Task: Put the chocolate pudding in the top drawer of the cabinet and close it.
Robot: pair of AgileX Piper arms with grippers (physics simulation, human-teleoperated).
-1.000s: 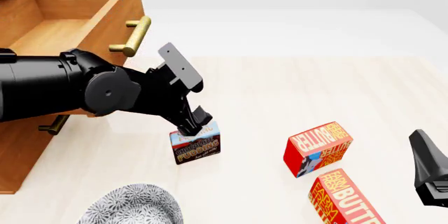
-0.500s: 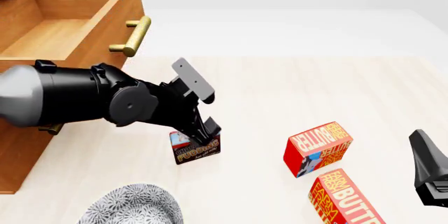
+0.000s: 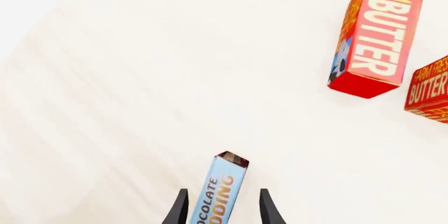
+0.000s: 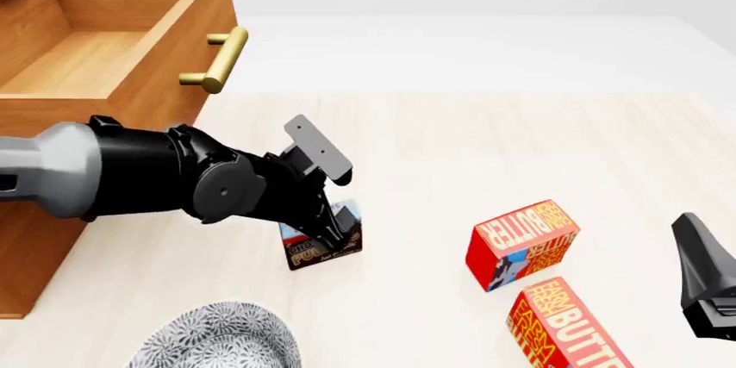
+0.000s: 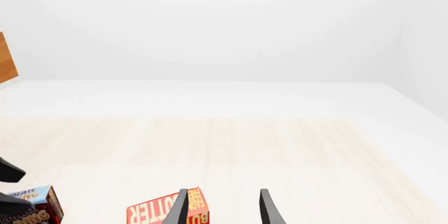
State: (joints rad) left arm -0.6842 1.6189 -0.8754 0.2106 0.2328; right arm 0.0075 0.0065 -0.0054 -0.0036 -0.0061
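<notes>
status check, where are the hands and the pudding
Left hand open, fingers straddling the chocolate pudding on the table. Right hand open, idle. Top drawer open. Nothing in the way.

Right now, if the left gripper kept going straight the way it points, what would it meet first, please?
The chocolate pudding: it already stands between the left gripper's open fingers, with only bare table beyond it.

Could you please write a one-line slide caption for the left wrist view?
Left gripper fingers straddle the chocolate pudding on the table.
</notes>
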